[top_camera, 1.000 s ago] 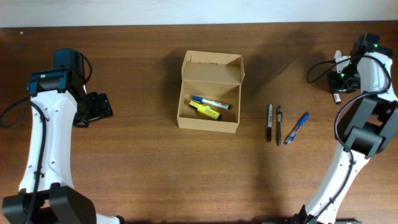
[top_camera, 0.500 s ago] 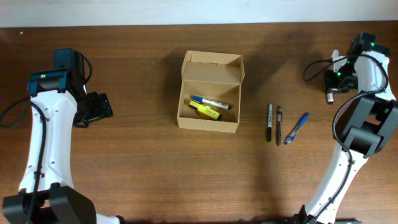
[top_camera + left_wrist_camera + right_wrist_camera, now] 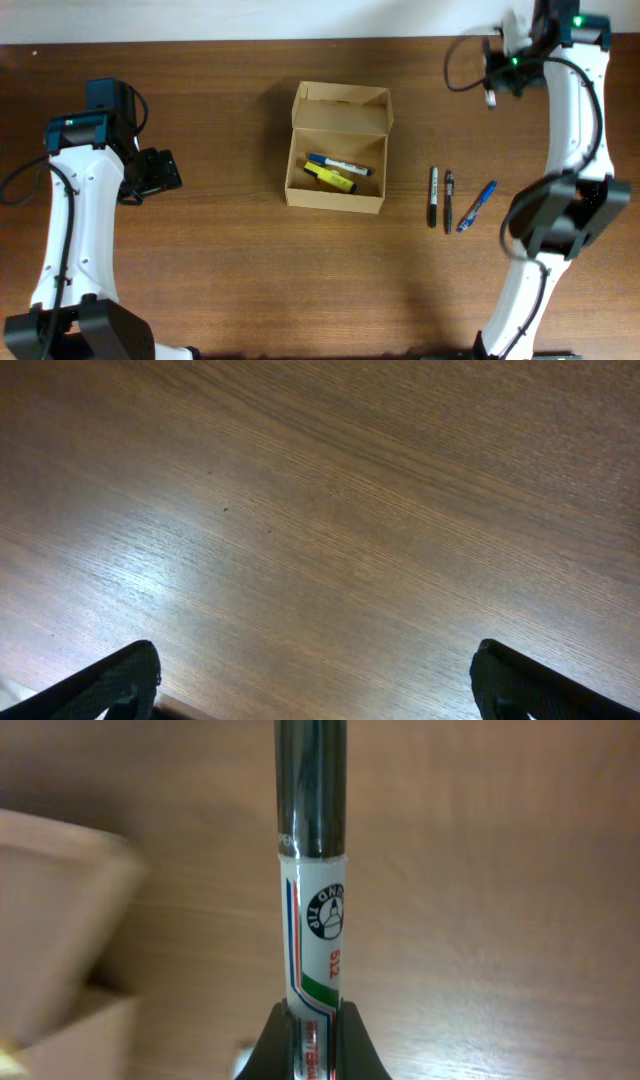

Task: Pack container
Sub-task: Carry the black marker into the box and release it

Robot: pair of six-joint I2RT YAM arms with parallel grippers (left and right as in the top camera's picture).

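Observation:
The container (image 3: 338,150) is a tan cardboard box at the table's middle, its lid flap standing open at the back. Inside it lie a blue-capped marker (image 3: 338,164) and a yellow highlighter (image 3: 330,179). My right gripper (image 3: 498,72) hangs near the back edge, to the right of the box. It is shut on a white marker with a black cap (image 3: 312,920), which sticks out between the fingers (image 3: 350,1045). A blurred corner of the container (image 3: 60,930) shows at the left of the right wrist view. My left gripper (image 3: 155,172) stands open over bare wood at the far left.
Two black pens (image 3: 433,195) (image 3: 449,200) and a blue pen (image 3: 477,206) lie side by side on the wood right of the box. The white back edge of the table (image 3: 300,20) runs behind the right gripper.
The right arm has swung from the far right towards the back and left, carrying the marker closer to the box. The left arm has not moved.

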